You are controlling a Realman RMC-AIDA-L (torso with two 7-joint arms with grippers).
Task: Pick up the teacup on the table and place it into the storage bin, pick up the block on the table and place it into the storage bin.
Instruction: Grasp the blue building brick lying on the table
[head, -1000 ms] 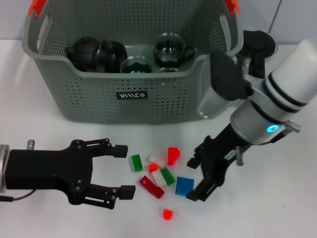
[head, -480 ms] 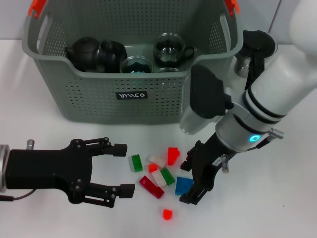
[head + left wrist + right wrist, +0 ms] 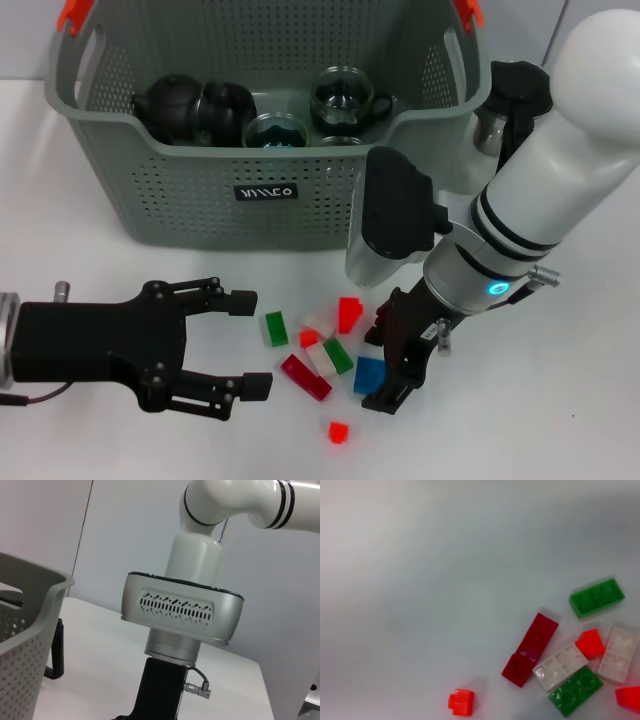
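White worktop carries the grey-green perforated storage bin at the far side; dark teapots and glass teacups sit inside it. Right arm reaches down in front of the bin, its right claw spread over the blue block, fingers on either side of it at the edge of a loose cluster of blocks. Left claw is held above the worktop beside the cluster, fingers spread and empty. Dark red block, green block and small red block lie apart on the worktop.
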